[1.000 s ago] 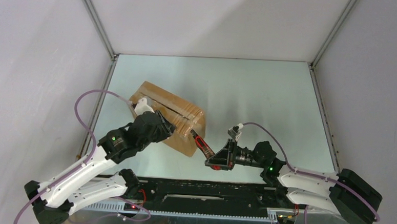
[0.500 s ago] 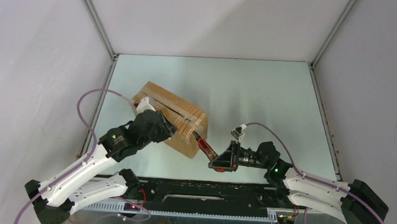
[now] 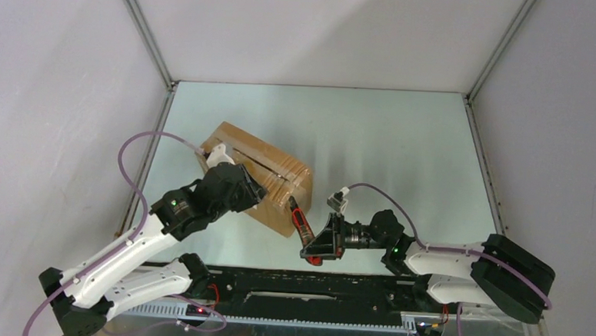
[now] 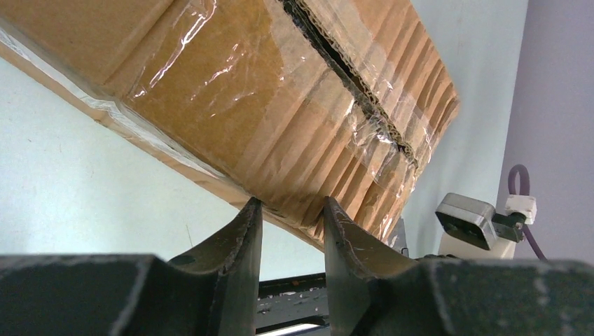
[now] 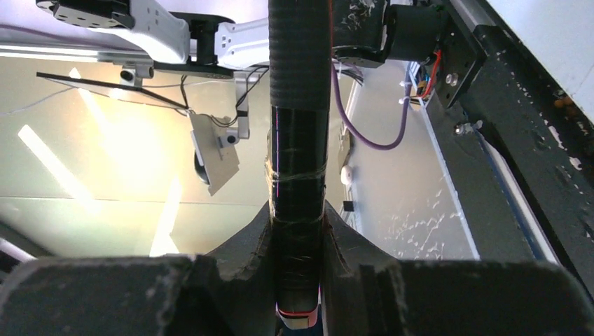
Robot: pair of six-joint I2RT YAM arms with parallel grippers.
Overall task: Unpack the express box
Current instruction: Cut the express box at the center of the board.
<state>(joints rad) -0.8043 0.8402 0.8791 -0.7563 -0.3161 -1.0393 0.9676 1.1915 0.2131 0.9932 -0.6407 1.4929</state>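
Observation:
The express box is a brown cardboard carton lying at an angle on the pale table, left of centre. Clear tape runs over its split flap seam. My left gripper is closed on the box's near top edge. From above the wrist hides its fingers. My right gripper is shut on a black tool with red trim, gripped by the handle. The tool's tip points at the box's near right corner, close to it.
A black rail runs along the near table edge, under both arm bases. White walls with metal posts close in the left, back and right sides. A purple cable loops off each wrist. The right wrist's camera shows just past the box's end.
The right arm has swung left and drawn in, turning the tool while its tip stays close to the box's near right corner. The left gripper stays against the box, almost unmoved.

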